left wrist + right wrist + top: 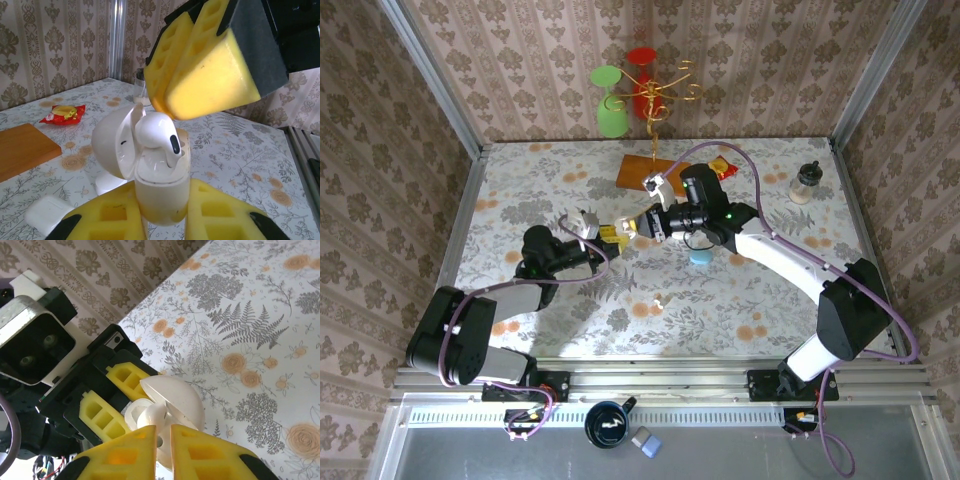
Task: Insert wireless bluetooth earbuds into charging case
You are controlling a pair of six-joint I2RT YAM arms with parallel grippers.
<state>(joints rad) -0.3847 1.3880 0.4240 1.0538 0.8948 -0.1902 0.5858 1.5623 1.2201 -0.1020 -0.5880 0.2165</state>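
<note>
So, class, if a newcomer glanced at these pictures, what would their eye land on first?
Probably the bright yellow pads meeting above the table: the left pincer grips an open white charging case with an earbud poking out of it, and the shut right pincer hovers close above. Next, a green cup and a red cup on a gold stand by the far wall.

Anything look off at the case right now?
Yes: the earbud sits tilted in the open charging case, its head above the rim, not seated. The left claw grips the case; the shut right claw hangs just above the earbud.
</note>
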